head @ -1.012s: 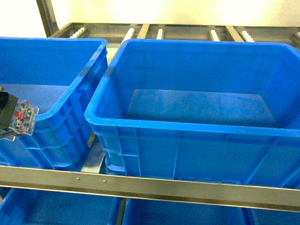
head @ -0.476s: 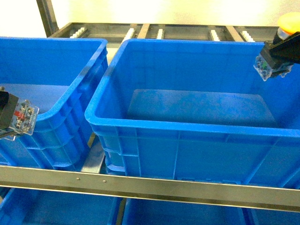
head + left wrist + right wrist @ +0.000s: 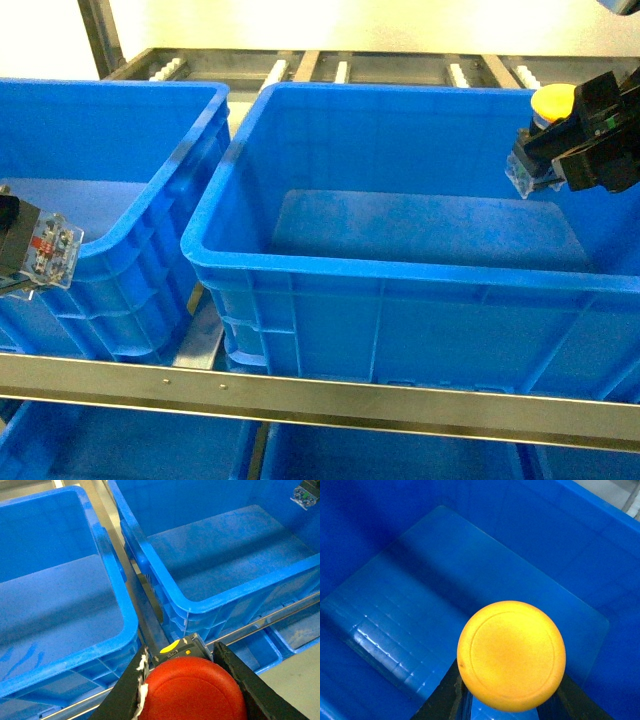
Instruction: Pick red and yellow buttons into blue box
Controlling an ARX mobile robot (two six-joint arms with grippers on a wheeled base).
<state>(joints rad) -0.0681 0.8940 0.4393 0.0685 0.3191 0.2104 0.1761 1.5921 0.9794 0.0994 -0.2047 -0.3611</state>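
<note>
Right gripper (image 3: 560,150) clamps the smooth, round-capped yellow button (image 3: 551,102) above the glossy plastic blue box (image 3: 400,280) – left gripper (image 3: 187,680) grips the domed red button (image 3: 192,690) beside the neighbouring crate (image 3: 150,240)

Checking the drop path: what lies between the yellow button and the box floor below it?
Nothing: in the right wrist view the yellow button hangs over the blue box's bare floor.

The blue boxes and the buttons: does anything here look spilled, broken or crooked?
Nothing stands out. The blue box sits square and has nothing in it; the right gripper holds the yellow button above it, and the left gripper holds the red button over the neighbouring box.
</note>
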